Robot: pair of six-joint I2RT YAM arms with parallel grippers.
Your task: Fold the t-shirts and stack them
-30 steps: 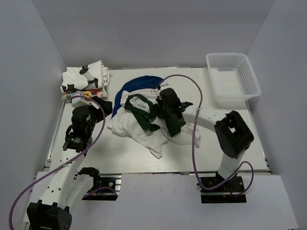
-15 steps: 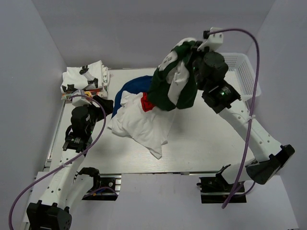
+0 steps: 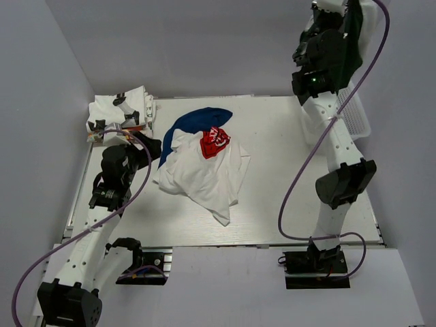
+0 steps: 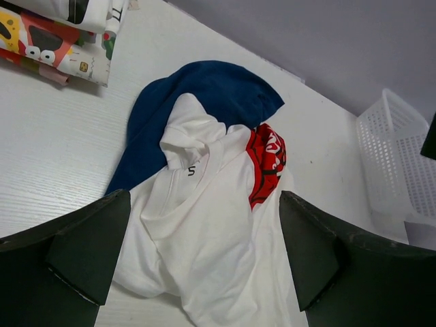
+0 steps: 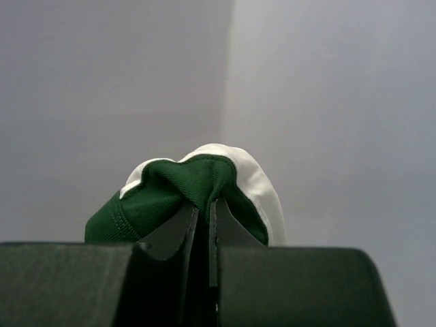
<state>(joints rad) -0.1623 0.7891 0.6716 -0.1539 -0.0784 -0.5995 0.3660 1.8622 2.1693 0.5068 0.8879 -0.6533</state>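
The white and green t-shirt [image 5: 194, 178] has been lifted off the pile and is raised high at the far right, pinched in the closed right gripper [image 5: 203, 216]. The red-print t-shirt [image 3: 203, 176] and blue t-shirt [image 3: 199, 120] are left mid-table, beside the wide-open left gripper [image 4: 201, 253].

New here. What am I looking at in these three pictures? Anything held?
Two robot arms are bolted to a white table, each with a two-finger gripper. One picture looks down from above; the other two come from cameras on the wrists. On the table lie a white tee with red print over a dark blue tee, a folded stack far left and a mesh basket far right. The left gripper is open and empty. The right gripper, raised high, is shut on a green-and-white tee.
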